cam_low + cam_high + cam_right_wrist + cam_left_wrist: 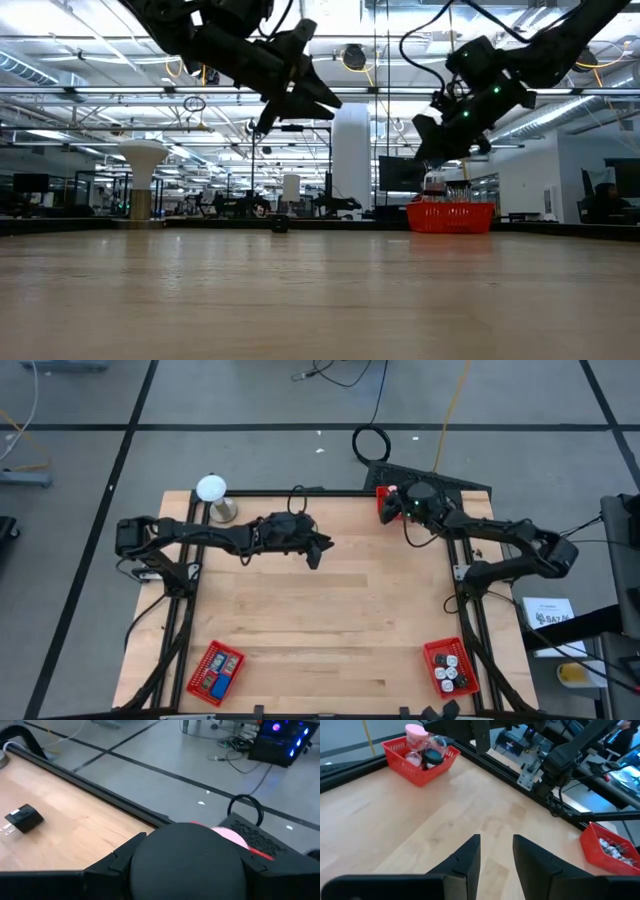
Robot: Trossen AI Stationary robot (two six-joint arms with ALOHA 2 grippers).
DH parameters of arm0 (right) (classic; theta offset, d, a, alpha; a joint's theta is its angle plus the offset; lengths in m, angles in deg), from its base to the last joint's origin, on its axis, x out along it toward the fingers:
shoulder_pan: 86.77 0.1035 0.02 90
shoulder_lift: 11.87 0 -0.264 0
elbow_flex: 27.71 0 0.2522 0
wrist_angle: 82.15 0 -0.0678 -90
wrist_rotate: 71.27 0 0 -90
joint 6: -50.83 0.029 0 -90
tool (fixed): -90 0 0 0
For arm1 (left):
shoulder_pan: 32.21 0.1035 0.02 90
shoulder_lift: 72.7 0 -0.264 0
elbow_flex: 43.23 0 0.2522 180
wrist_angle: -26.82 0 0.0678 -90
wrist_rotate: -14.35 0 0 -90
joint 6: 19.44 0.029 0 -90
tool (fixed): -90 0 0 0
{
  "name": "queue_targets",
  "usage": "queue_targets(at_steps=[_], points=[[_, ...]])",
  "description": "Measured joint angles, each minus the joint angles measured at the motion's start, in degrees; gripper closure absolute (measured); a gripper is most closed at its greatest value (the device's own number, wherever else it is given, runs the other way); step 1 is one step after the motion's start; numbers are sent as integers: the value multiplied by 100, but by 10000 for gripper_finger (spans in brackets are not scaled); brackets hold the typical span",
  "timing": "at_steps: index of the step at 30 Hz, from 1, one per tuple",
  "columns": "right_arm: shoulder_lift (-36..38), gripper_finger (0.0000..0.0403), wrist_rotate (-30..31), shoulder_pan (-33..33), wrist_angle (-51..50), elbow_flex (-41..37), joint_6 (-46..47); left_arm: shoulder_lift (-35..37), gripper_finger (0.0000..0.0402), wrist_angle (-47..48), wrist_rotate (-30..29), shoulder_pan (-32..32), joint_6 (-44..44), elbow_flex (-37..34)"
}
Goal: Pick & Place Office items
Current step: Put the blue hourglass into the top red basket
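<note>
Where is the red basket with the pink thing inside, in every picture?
High view: the red basket is at the table's far right corner.
Low view: right of centre, far back.
Left wrist view: upper left.
Right wrist view: only a red sliver.
Shared landmark: the pink piece, seen in both wrist views.

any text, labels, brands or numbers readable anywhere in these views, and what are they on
Nothing can be read with confidence.
White sheet off the table's right edge, high view: dark print on it, too small to read.
Pieces in the red basket at the near right corner: pale marks, too small to read.
Black adapter on the table, right wrist view: no label visible.
Screens in the room behind, low view: blurred.
</note>
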Motion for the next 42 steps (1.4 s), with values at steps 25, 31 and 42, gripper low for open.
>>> queue_targets(at_steps=[25,31,42], points=[[-626,215,267,-299,615,-2,-137,-4,289,146,-292,-125,-99,0],[-786,206,126,-303,573,-2,14,-4,289,144,-371,-125,-97,0],[-824,184,177,-305,602,-2,89,-4,289,141,-386,-133,-95,0]])
